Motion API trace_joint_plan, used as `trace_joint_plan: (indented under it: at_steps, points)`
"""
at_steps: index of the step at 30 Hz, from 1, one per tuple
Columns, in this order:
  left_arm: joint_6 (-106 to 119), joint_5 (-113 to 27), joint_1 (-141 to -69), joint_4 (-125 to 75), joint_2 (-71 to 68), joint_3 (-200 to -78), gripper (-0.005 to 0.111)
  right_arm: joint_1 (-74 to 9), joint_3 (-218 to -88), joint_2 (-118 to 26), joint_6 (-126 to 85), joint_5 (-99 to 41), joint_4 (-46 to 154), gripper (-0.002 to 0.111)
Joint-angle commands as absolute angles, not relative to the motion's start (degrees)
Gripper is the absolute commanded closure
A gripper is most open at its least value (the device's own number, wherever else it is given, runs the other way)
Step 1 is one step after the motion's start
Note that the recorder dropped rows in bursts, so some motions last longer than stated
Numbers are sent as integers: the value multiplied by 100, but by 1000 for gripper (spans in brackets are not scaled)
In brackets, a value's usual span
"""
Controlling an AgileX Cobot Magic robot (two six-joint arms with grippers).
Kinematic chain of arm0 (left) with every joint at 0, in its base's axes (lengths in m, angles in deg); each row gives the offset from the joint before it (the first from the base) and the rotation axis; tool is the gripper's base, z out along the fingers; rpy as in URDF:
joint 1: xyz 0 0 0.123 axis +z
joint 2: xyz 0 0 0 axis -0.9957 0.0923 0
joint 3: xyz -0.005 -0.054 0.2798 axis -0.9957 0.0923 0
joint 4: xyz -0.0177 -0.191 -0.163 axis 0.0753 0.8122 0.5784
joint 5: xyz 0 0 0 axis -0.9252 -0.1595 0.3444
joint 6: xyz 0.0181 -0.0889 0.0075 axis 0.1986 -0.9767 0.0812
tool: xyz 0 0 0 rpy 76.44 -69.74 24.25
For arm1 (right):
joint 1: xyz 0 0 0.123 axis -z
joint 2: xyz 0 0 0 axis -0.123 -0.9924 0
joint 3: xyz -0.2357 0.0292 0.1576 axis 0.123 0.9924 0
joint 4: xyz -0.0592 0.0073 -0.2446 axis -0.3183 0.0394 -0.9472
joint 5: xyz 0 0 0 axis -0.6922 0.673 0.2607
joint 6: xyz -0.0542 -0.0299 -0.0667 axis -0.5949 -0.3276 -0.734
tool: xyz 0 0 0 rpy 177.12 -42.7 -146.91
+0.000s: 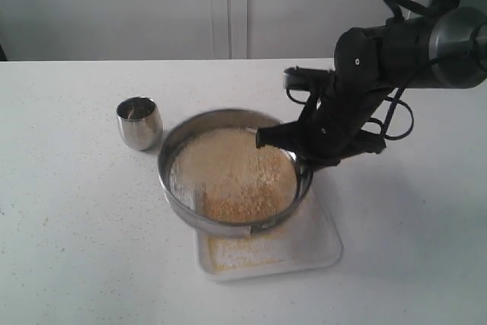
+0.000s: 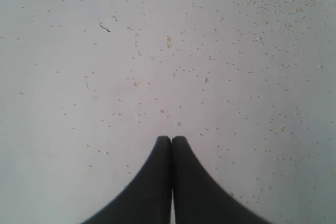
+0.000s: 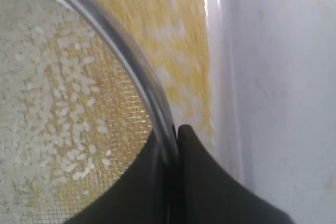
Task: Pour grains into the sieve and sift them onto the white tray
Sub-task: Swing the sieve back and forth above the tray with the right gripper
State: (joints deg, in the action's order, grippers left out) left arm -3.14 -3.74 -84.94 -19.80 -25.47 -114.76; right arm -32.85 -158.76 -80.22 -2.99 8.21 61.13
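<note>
Exterior view: a white speckled table (image 1: 68,211) carries the sieve (image 1: 221,226), tilted and motion-blurred, held over the white tray (image 1: 319,249), which it largely hides. The right gripper (image 3: 170,132) is clamped on the sieve's right rim. Pale grains (image 1: 228,173) cover its mesh, and yellow ones dust the tray beneath. A steel cup (image 1: 139,122) stands just left of the sieve. The left gripper (image 2: 171,140), outside this view, is pinched closed and empty.

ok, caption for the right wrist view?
Right gripper pinches the sieve rim; pale grains on mesh, yellow fines on white tray.
</note>
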Motion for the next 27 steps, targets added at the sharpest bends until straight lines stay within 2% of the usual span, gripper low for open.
trace_joint_plan:
  at_steps: [1,12,18,20,24,27]
  points:
    - [-321,-315,-8483,-1925,-2593,-11436,107,-3269,-15945,-7917,-335,414,6224,108]
    - [-321,-315,-8483,-1925,-2593,-11436,107,-3269,-15945,-7917,-335,924,6251,108]
    - [-321,-315,-8483,-1925,-2593,-11436,107,-3269,-15919,-7694,-397,1902,6072,108]
    - [-321,-315,-8483,-1925,-2593,-11436,107,-3269,-15921,-7585,-397,1661,5849,108]
    - [-321,-315,-8483,-1925,-2593,-11436,107,-3269,-15935,-7757,103,170,5740,108]
    - [-321,-315,-8483,-1925,-2593,-11436,107,-3269,-16030,-7837,-161,1364,5823,108]
